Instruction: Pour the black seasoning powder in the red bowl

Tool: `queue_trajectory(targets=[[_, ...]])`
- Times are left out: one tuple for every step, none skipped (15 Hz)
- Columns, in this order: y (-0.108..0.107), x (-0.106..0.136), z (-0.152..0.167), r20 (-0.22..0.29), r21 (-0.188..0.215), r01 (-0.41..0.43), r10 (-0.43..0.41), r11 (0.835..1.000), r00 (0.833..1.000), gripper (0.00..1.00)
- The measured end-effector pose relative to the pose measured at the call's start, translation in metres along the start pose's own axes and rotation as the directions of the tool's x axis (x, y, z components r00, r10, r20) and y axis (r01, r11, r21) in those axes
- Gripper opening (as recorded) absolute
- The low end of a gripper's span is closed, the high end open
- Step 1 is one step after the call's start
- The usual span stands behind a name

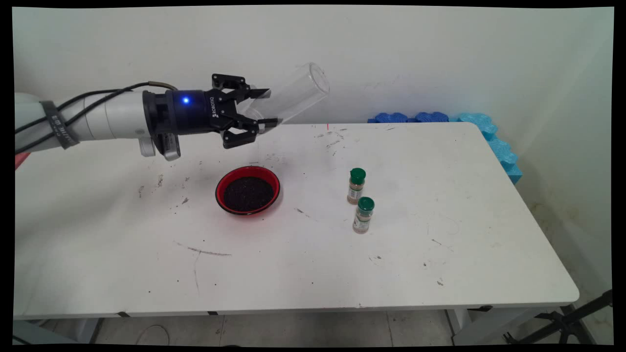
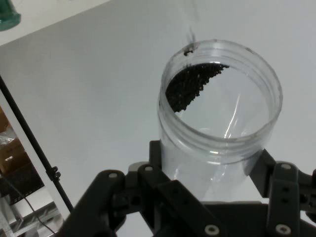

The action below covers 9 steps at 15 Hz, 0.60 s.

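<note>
The gripper is held level above the tabletop, pointing toward the picture's right, and its two black fingers are closed against the sides of a clear plastic jar, gripping it near its open mouth. The jar is tilted, its closed base raised up and to the right, away from the gripper and toward the wall. In the hand view the jar rises between the fingers with its threaded rim facing the camera, and a small patch of dark grains clings inside near the rim; the rest of the jar looks see-through. Below the gripper and a little toward the near side, a red bowl sits on the tabletop, filled with the same kind of dark grains; it is well apart from the jar, which hangs in the air above and behind it. To the right of the bowl stand two small spice bottles with green caps, upright and just beside each other, one farther and one nearer. Blue foam pieces line the far right edge of the tabletop against the wall. Dark specks and scuffs are scattered over the white surface.
</note>
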Motion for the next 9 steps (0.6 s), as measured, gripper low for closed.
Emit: queue_trajectory(targets=[[-0.0004,0.0005,0.0000,0.002,-0.001,0.000,0.000,1.000,1.000,0.00],[-0.0007,0.0010,0.0000,0.004,-0.003,0.000,0.000,1.000,1.000,0.00],[-0.0012,0.0014,0.0000,0.006,-0.004,0.000,0.000,1.000,1.000,0.00],[-0.0015,0.0017,-0.0001,0.008,-0.005,-0.001,0.001,1.000,1.000,0.00],[-0.0018,0.0020,-0.0002,0.009,-0.005,-0.003,0.003,1.000,1.000,0.00],[-0.0020,0.0022,-0.0003,0.010,-0.005,-0.006,0.006,1.000,1.000,0.00],[-0.0021,0.0023,-0.0004,0.011,-0.006,-0.009,0.009,1.000,1.000,0.00],[-0.0021,0.0024,-0.0004,0.011,-0.007,-0.010,0.010,1.000,1.000,0.00],[-0.0020,0.0024,-0.0005,0.012,-0.007,-0.012,0.012,1.000,1.000,0.00]])
